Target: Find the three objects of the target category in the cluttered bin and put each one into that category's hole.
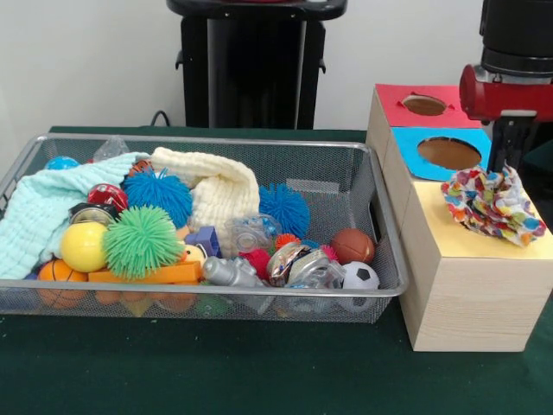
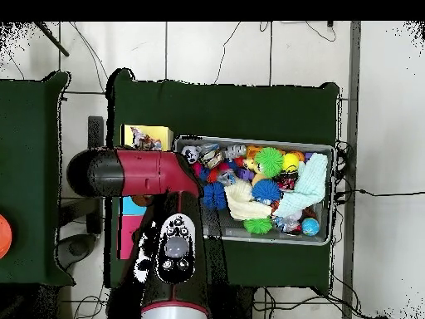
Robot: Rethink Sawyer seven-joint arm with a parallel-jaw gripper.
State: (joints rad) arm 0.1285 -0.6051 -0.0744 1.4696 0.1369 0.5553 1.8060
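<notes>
The wire mesh bin (image 1: 380, 290) sits left of three wooden boxes and is full of toys; it also shows in the overhead view (image 2: 325, 149). One patterned soft piece (image 1: 492, 206) hangs bunched from my gripper over the yellow-topped box (image 1: 449, 246) and hides its hole. It also shows in the overhead view (image 2: 146, 139) over the yellow top. My gripper (image 1: 505, 160) comes down from the red arm just behind and above this piece, holding its top. I see no other patterned piece clearly in the bin. In the overhead view the arm (image 2: 124, 172) hides the gripper.
The blue-topped box (image 1: 406, 143) and the red-topped box (image 1: 397, 93) stand behind the yellow one. The bin holds spiky green (image 1: 143, 240) and blue (image 1: 158, 192) balls, a yellow ball (image 1: 82, 246), foil packets (image 1: 302, 266), a cream cloth (image 1: 220, 192), a small basketball (image 1: 352, 245) and a soccer ball (image 1: 360, 277).
</notes>
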